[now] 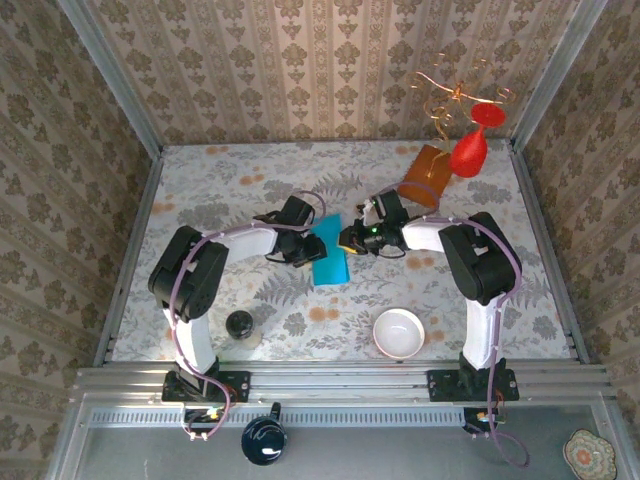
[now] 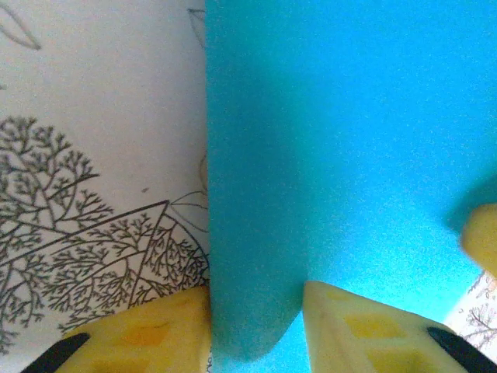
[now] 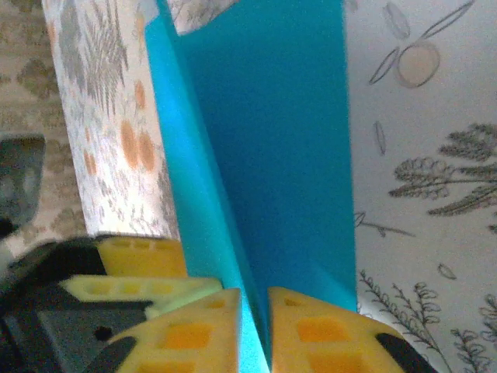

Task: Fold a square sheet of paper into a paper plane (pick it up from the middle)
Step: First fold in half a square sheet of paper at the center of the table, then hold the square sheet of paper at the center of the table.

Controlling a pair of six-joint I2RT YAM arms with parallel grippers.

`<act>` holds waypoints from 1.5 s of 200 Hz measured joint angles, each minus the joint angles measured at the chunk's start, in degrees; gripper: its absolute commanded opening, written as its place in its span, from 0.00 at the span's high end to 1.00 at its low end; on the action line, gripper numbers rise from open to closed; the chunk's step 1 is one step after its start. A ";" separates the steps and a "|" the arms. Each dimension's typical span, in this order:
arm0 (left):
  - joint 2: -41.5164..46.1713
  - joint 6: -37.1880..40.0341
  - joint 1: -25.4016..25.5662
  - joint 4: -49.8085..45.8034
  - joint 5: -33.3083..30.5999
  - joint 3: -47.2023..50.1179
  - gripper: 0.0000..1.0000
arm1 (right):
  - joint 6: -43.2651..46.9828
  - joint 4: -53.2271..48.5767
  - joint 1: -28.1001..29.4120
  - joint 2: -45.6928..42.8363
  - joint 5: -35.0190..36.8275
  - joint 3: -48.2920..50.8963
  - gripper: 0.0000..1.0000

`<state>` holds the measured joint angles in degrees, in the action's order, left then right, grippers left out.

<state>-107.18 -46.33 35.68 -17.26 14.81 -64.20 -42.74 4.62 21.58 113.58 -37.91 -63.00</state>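
Observation:
The square sheet of paper (image 1: 331, 262) is teal-blue and creased to a narrower strip, lying mid-table between both arms. My left gripper (image 1: 312, 243) is at its left edge. In the left wrist view its yellow fingers (image 2: 155, 334) stand apart, straddling a raised fold of the paper (image 2: 349, 155); the left gripper (image 2: 256, 311) is open. My right gripper (image 1: 350, 240) meets the paper from the right. In the right wrist view the right gripper (image 3: 254, 311) has a narrow gap, and an upright flap of the paper (image 3: 272, 140) runs through it.
A white bowl (image 1: 399, 333) sits near the front right and a dark jar (image 1: 240, 324) near the front left. An orange-brown board (image 1: 424, 177) and a red glass-shaped ornament (image 1: 470, 148) stand at the back right. The cage walls close in the table.

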 measured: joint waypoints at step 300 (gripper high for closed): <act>-6.01 -7.98 1.86 -10.16 -4.79 -8.48 0.60 | 7.04 -12.61 -1.01 -5.73 4.94 -0.33 0.67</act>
<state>-113.19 -54.30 37.54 -27.42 10.02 -72.69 -35.70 -7.99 20.58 107.85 -32.97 -63.33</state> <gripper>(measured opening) 0.399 0.332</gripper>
